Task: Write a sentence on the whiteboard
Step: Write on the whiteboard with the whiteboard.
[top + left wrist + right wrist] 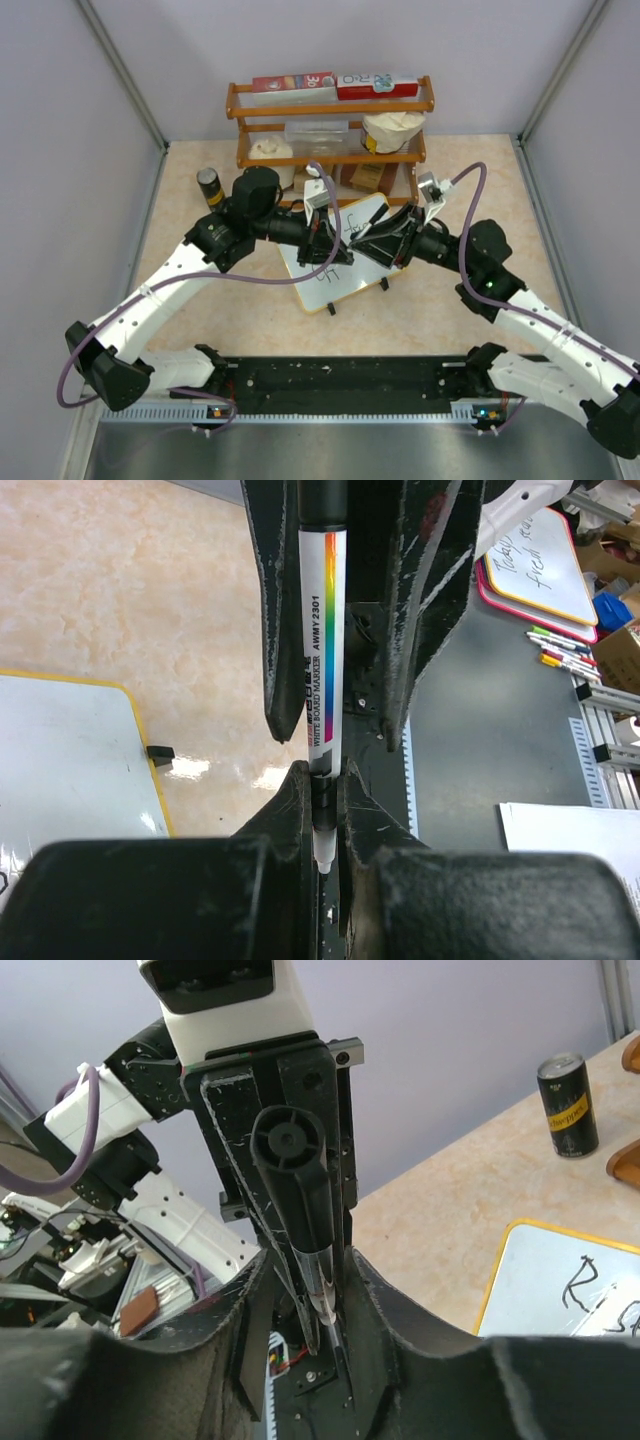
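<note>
Top view: whiteboard [325, 290] middle is covered by left gripper [330, 243] and right gripper [375, 237]. Right wrist: sentence [595, 1295] is cut off at the frame edge, only "Ris" readable. Left wrist: whiteboard marker [322, 650] upper end is cropped; near fingers are blurred.

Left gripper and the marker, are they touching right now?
Touching. The left wrist view shows the left gripper pinching the marker near its tip, with its fingers pressed on both sides and no gap.

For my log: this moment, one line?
marker: held above whiteboard | left fingers: shut on marker | right fingers: unclear | sentence: started
</note>
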Controlling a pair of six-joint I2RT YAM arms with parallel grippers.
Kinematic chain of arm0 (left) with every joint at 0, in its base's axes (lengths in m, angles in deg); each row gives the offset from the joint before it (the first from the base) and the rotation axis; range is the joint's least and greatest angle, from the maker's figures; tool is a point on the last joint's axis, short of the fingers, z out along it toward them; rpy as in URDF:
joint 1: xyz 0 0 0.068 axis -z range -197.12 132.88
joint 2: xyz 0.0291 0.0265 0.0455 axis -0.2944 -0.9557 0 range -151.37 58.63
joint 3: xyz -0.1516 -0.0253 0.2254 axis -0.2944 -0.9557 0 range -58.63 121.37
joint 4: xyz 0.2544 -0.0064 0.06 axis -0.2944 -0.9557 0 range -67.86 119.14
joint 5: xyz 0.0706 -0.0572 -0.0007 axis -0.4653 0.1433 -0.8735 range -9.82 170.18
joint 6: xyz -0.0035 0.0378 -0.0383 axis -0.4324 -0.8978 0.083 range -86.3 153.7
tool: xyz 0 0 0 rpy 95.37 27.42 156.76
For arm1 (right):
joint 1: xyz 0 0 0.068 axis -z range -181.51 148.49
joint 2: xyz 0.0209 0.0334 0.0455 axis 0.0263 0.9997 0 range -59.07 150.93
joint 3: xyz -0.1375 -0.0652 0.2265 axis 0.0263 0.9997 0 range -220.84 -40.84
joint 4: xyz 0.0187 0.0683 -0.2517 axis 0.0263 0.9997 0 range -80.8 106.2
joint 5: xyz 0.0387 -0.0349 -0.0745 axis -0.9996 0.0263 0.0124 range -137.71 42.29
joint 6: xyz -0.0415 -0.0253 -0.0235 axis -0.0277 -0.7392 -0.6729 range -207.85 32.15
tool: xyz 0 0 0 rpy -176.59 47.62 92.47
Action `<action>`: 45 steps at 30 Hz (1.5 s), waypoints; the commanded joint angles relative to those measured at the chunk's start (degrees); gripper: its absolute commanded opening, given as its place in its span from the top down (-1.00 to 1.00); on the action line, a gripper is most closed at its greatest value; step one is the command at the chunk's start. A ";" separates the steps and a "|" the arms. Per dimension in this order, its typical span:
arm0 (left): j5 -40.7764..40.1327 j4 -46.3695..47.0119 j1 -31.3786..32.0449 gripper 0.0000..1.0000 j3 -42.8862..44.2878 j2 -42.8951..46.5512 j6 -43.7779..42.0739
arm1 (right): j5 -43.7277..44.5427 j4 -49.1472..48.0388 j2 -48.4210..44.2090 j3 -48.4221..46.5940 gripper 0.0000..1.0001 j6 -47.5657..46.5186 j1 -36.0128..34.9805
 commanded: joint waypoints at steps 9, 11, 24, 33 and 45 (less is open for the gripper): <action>-2.31 -0.73 -0.09 0.10 1.65 1.20 -2.06 | -0.04 3.89 -0.35 -3.02 1.00 -3.49 0.31; -8.18 0.93 -0.17 -0.37 -0.98 3.56 0.39 | 4.34 4.77 -1.84 -1.98 1.00 -4.72 0.22; -19.19 21.60 -20.82 -0.65 -34.01 15.79 26.85 | 34.15 -10.68 -3.26 15.78 1.00 -16.41 -2.32; -21.67 25.00 -30.05 -0.68 -42.29 17.73 30.29 | 39.00 -20.09 1.22 17.81 1.00 -22.66 -7.52; -5.84 49.27 -31.03 -0.40 -43.88 0.16 29.06 | 36.19 -18.43 7.81 14.47 1.00 -20.64 -7.52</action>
